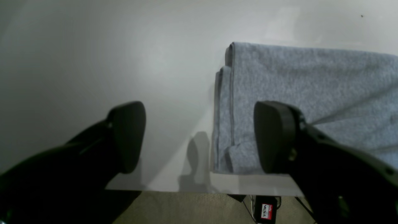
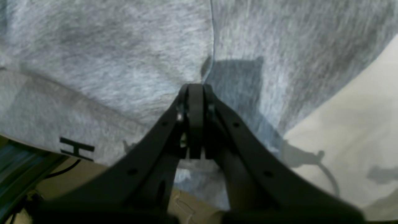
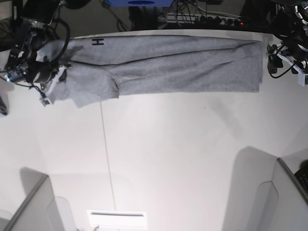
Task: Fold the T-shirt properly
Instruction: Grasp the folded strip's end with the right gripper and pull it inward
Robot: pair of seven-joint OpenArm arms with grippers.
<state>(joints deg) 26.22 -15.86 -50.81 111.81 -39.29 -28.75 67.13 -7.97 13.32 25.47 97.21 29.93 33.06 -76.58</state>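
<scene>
Right gripper (image 2: 195,93) amid T-shirt (image 2: 108,62) folds

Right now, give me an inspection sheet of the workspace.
Surface: white table, a thin seam running across it.
Job's things: T-shirt, grey, folded into a long band along the far edge; a black letter H shows near one end.
Clutter: nothing seen on the table.
Grippers: left gripper open, over the shirt's end and the table edge, holding nothing; right gripper shut, at the cloth; whether it pinches fabric cannot be told.
Cables: loose cables by both arms.
Surroundings: grey partitions at the near corners; equipment behind the table.
</scene>
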